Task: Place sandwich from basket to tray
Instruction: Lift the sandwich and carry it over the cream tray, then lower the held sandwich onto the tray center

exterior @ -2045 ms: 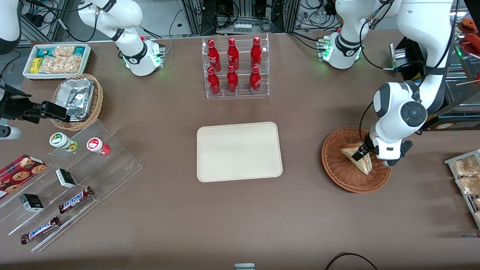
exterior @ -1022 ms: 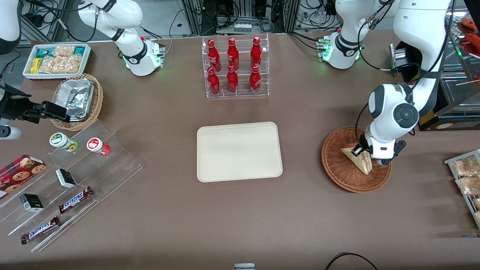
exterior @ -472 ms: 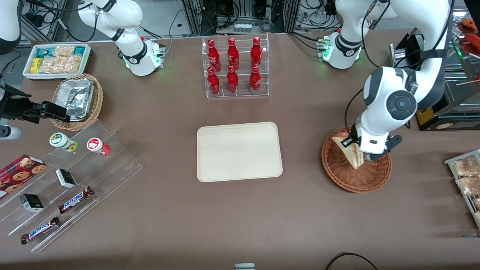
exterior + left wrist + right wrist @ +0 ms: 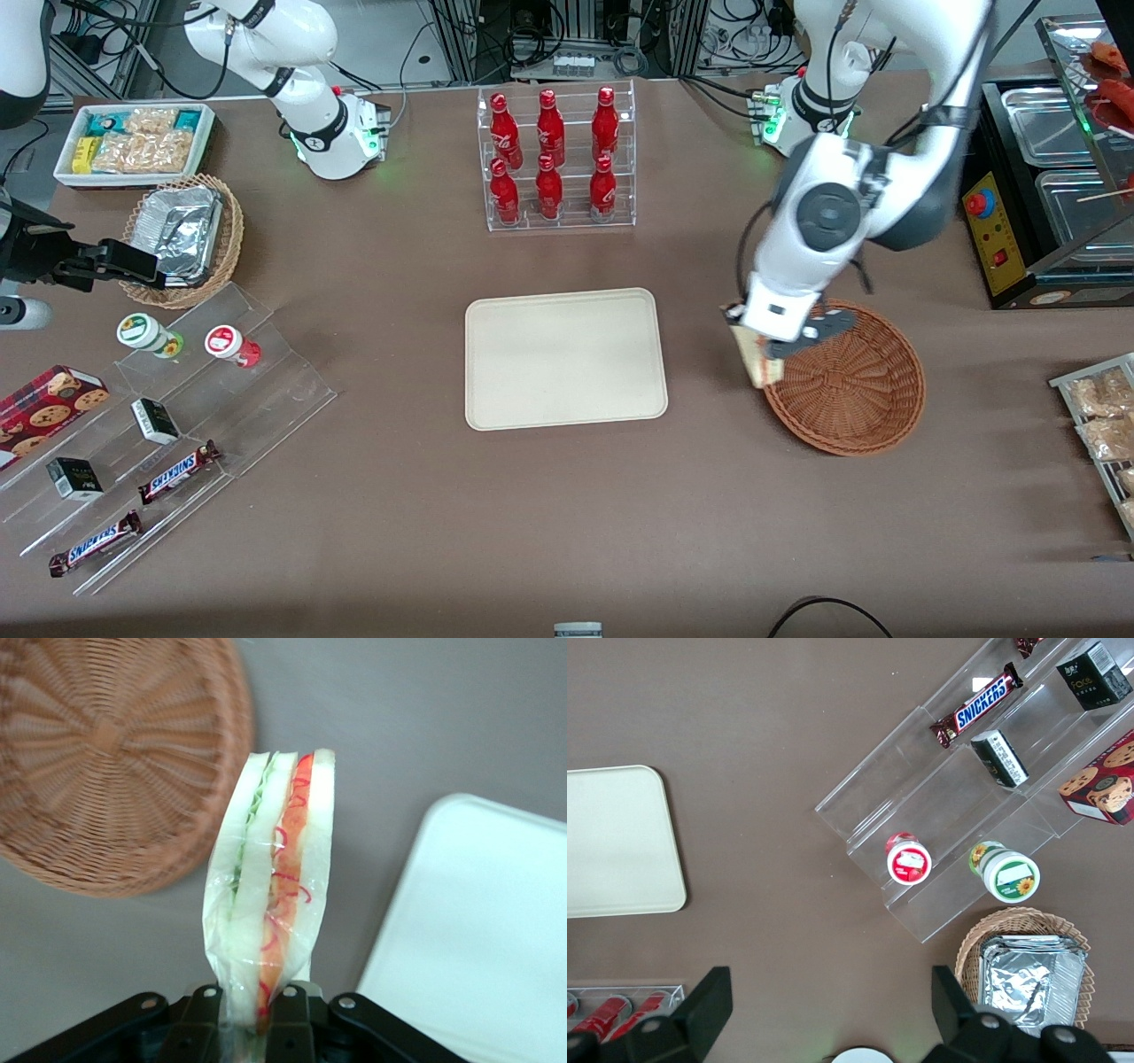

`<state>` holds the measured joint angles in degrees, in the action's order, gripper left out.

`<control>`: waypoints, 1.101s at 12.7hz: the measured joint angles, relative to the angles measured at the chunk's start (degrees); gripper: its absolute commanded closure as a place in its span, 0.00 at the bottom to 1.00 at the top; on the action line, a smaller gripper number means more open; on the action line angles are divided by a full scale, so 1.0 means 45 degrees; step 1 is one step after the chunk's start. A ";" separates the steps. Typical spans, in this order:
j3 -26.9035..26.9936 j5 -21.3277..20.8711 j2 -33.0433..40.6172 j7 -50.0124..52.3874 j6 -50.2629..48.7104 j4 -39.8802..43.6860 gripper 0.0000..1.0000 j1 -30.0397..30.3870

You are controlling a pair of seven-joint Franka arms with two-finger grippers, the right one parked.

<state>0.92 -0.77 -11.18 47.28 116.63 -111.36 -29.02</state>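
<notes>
The left arm's gripper (image 4: 251,1014) clasps the plastic-wrapped triangular sandwich (image 4: 755,359), lifted above the rim of the round reddish-brown wicker basket (image 4: 855,390). The flat cream rectangular tray (image 4: 564,357) lies nearby, bare; carrying across and setting down remain.

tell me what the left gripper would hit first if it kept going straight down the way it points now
Probably bare brown table. The left gripper, shut on the wrapped triangular sandwich, hangs between the reddish-brown wicker basket and cream rectangular tray; depth is uncertain.
</notes>
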 measured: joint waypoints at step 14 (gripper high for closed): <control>-0.0035 0.0947 -0.5669 0.1281 0.0235 0.6346 1.00 -0.4031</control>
<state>0.76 3.49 -36.69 53.04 117.69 -82.80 -47.16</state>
